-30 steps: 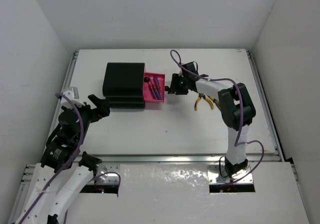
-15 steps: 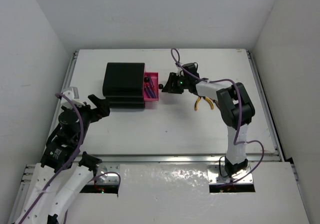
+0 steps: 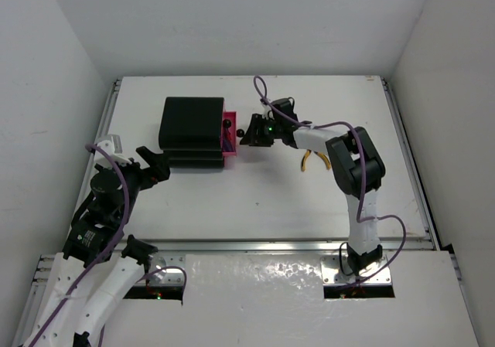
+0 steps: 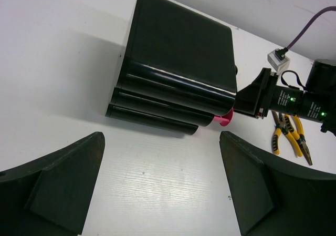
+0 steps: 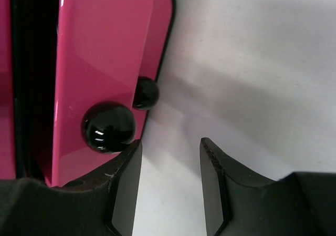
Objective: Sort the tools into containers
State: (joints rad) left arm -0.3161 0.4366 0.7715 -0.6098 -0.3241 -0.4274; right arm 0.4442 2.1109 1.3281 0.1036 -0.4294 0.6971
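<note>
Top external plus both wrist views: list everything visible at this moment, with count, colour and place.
table: one, white, under everything
chest: one, black, far left part of the table
drawer: one part-open, magenta-pink, sticking out of the chest's right side; contents too small to tell
knobs: two seen, black, on pink drawer fronts
pliers: two pairs, yellow-orange handles, right of the drawer
left gripper: one, black, open, empty, by the chest's near-left corner
right gripper: one, black, open, empty, at the drawer front
</note>
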